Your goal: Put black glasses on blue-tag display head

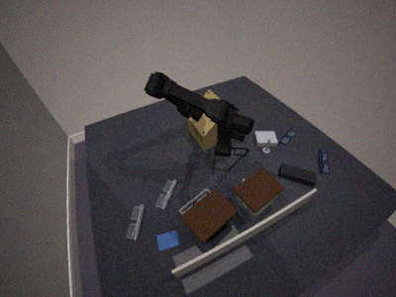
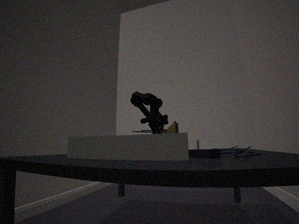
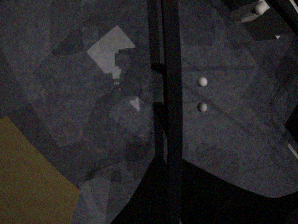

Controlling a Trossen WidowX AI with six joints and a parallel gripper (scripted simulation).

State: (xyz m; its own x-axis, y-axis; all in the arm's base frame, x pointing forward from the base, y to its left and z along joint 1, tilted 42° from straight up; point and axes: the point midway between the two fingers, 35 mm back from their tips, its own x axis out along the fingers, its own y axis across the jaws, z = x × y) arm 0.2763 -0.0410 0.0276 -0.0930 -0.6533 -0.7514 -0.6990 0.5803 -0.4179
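Note:
My gripper (image 1: 224, 149) (image 2: 152, 129) is shut on the black glasses (image 1: 240, 148) (image 2: 140, 131) and holds them off the table, beside the yellow block (image 1: 204, 130). In the wrist view a bar of the black frame (image 3: 171, 100) runs straight up the picture. Two display heads with brown tops stand in front of the gripper. The left head (image 1: 209, 214) has the blue tag (image 1: 167, 240) lying beside it; the right head (image 1: 258, 189) stands further right. Both are hidden behind the white wall in the exterior view.
A long white wall (image 1: 243, 233) (image 2: 128, 146) stands in front of the heads. Clear glasses (image 1: 167, 193) (image 1: 137, 220) lie to the left, blue glasses (image 1: 288, 136) (image 1: 323, 161) to the right. A black case (image 1: 297, 174) (image 2: 204, 153) and a white box (image 1: 265, 137) (image 3: 110, 47) lie nearby.

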